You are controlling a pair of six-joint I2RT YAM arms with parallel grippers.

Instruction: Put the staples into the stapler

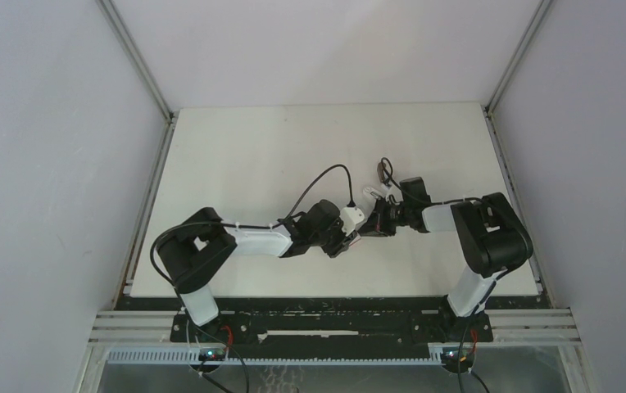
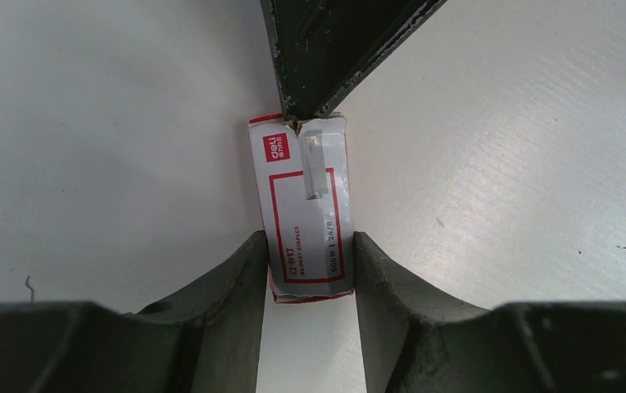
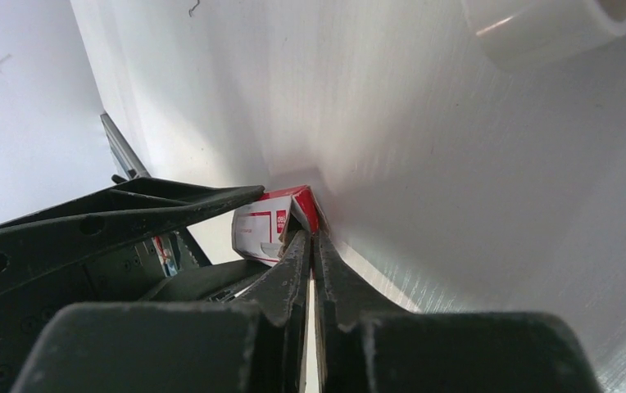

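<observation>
Print on box (image 2: 300,192) — "deli", "STAPLES", "24/6" — left hand (image 2: 309,250) grips it.

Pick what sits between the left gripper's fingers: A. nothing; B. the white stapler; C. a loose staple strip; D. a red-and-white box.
D: in the left wrist view the red-and-white box lies between the two fingers of the left gripper, each finger pressed against one of its long sides.
</observation>
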